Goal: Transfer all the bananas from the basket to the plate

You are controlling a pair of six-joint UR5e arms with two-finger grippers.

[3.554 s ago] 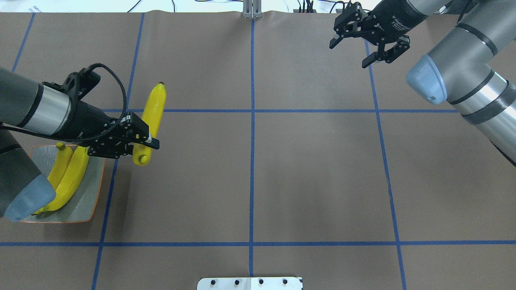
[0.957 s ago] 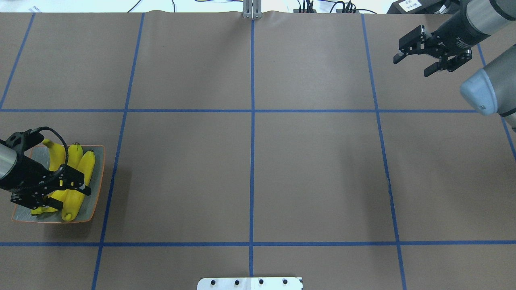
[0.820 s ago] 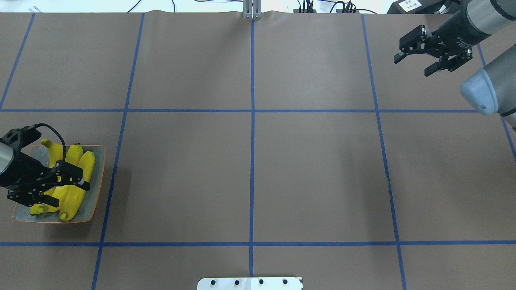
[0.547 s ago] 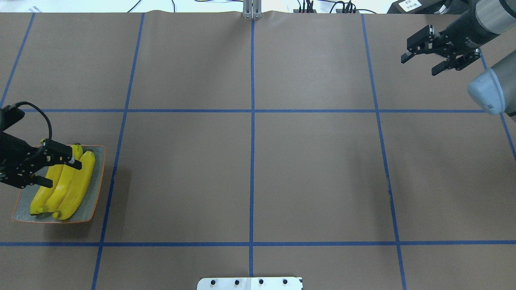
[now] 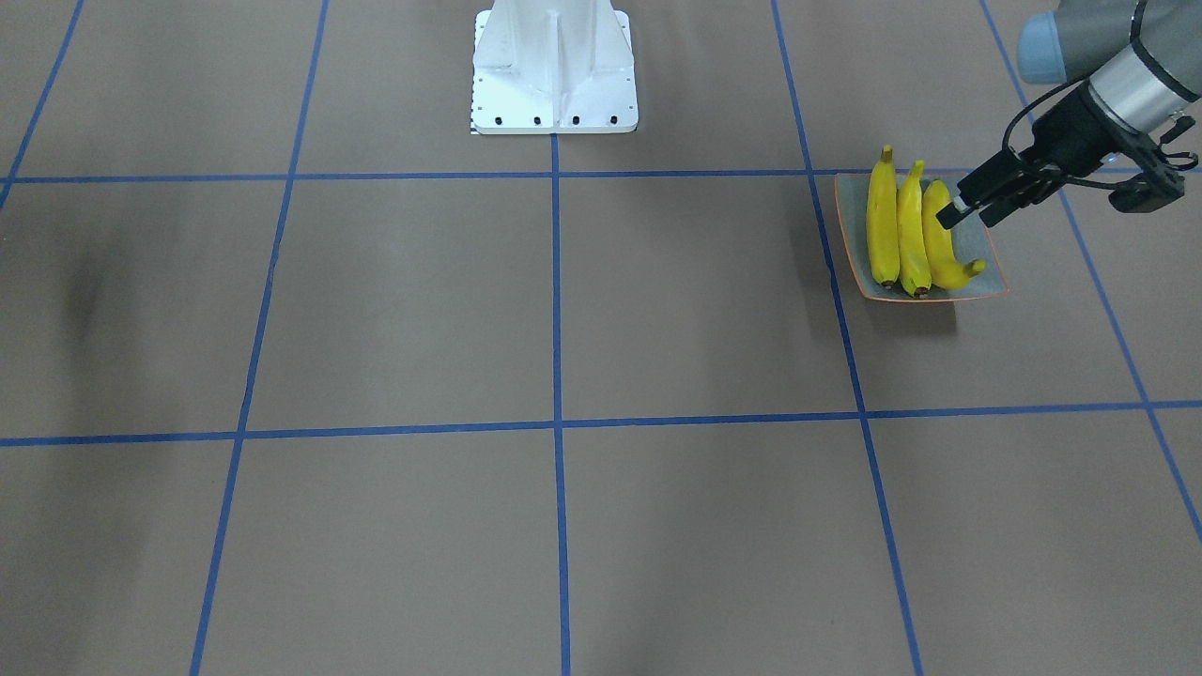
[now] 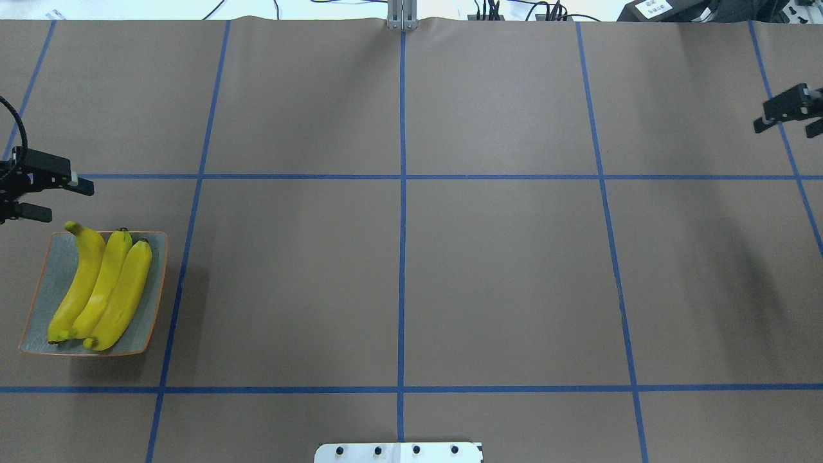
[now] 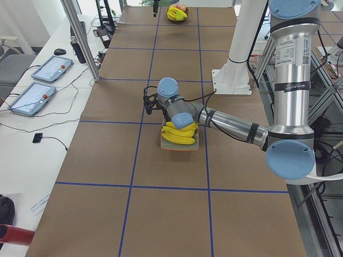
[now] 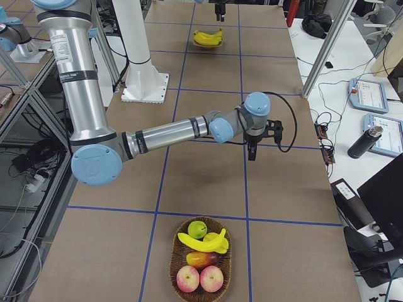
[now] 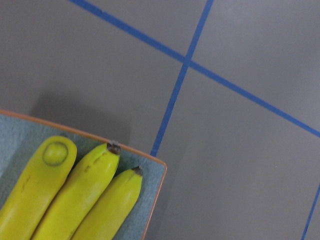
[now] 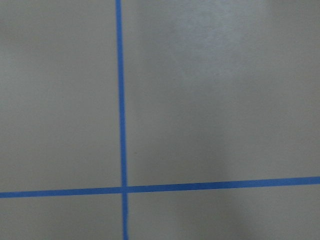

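The long table [image 6: 501, 270] takes up most of the room from where I stand, papered in brown and ruled into big squares with blue tape. The left arm [image 7: 230, 124] stretches low over one end of it. The right arm [image 8: 164, 133] reaches out over the other end. A white pedestal [image 5: 554, 66] stands at the middle of the robot's side.

At the robot's right end sits the woven basket [image 8: 174, 267]. A fourth banana [image 8: 204, 241] lies across the other fruit in it (two red apples, a green one, and something reddish that I can't name for sure). Well apart from it, at the opposite end, the plate [image 6: 56, 257] rests flat on the paper close to a blue line.

On the plate lie the bananas [image 6: 103, 289], three of them side by side and touching, running along the plate's length.

The left gripper [image 6: 63, 200] hangs above the paper just beyond the plate's far corner. Its jaws are spread with nothing between them, and it is clear of the fruit.

The right gripper [image 6: 787, 128] shows at the right border of the overhead view. Its jaws are parted too and carry nothing, over the paper near a tape crossing.
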